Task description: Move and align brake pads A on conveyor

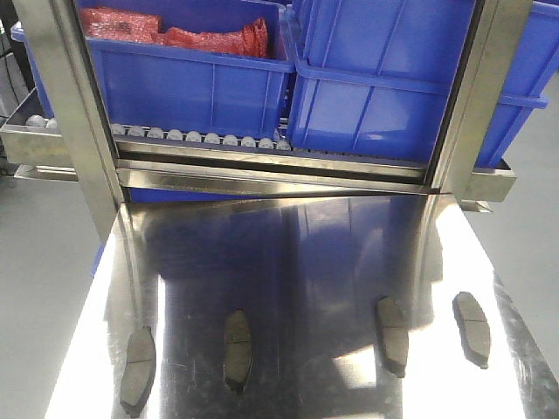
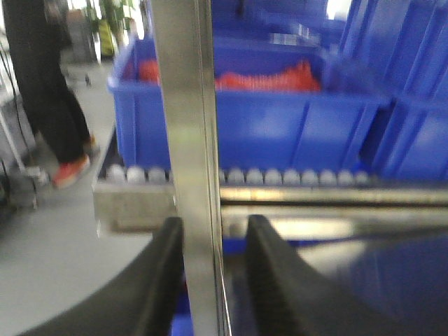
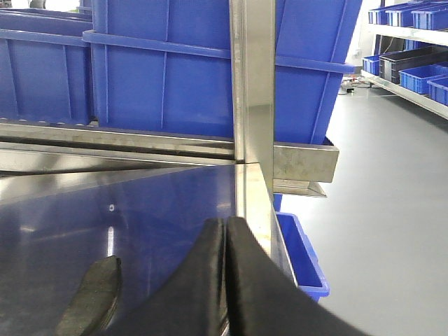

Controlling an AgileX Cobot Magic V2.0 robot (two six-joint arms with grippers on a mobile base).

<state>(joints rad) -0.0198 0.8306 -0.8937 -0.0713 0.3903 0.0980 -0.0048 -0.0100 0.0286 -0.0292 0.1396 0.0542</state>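
Four brake pads (image 1: 138,371) (image 1: 237,351) (image 1: 392,336) (image 1: 472,329) lie flat on the steel table (image 1: 288,262) in a loose row across the bottom of the front view, well apart, long sides running up-frame. We judge this as staging: spaced so either arm can take one without bumping its neighbour. None is lifted, and the conveyor shows no pad, so we take the task as barely begun. The front view alone gives the full row, plus the roller conveyor (image 1: 201,137) with blue bins (image 1: 201,87) and red bags (image 1: 175,35) at the top, but no arms. The left wrist view is blurred. It shows the left gripper (image 2: 213,224) with its fingers spread and nothing between them, a steel post (image 2: 185,105) standing behind the gap, a person (image 2: 42,84) at upper left, and no pad. The right wrist view shows the right gripper (image 3: 225,222) with fingers pressed together, empty, and one brake pad (image 3: 91,297) at lower left, near but apart. We guess the fingers must part before any grasp.
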